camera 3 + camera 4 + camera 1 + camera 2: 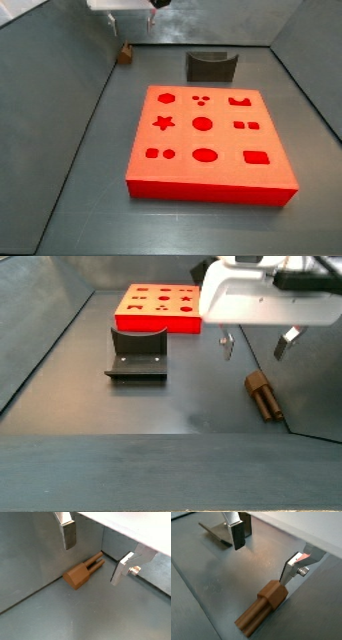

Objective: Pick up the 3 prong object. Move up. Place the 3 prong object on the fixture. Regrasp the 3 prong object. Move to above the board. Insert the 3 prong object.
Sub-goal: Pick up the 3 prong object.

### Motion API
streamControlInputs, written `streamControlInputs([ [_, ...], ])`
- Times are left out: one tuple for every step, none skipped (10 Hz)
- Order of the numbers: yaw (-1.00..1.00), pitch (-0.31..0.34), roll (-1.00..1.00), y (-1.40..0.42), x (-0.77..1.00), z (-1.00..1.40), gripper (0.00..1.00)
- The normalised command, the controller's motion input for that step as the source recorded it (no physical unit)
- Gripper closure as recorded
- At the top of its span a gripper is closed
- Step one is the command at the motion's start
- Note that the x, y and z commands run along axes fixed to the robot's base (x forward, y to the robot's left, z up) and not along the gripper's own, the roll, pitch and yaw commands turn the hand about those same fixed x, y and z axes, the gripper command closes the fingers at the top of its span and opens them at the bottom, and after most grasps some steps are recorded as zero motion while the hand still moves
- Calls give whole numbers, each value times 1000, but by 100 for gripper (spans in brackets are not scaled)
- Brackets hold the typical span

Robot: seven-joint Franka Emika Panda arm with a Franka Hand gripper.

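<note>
The 3 prong object [83, 571] is a small tan-brown peg lying flat on the grey floor close to a wall, its prongs pointing toward the corner. It shows in both wrist views and in both side views [263, 608] [124, 52] [263, 396]. My gripper [93, 554] [264, 557] [257, 348] hangs open above it, with nothing between the fingers [68, 534]. The peg lies below the gap and touches neither finger. The dark fixture [136, 356] [211, 66] stands apart on the floor. The orange-red board [211, 140] [160, 308] lies beyond the fixture.
Grey walls enclose the floor; one wall [314, 386] runs right beside the peg and meets another at a corner [101, 552]. The white gripper body [274, 296] hangs above the peg.
</note>
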Motion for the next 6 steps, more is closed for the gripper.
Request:
streamControlInputs([
  [0,-130,0,126,0,-966,0],
  [0,-67,46,206,-31,-1000,0],
  [9,-46,64,223,-194,-1000,0],
  [20,-44,61,200,-240,-1000,0],
  [29,-50,47,186,-226,-1000,0],
  [29,-66,41,174,-191,-1000,0],
])
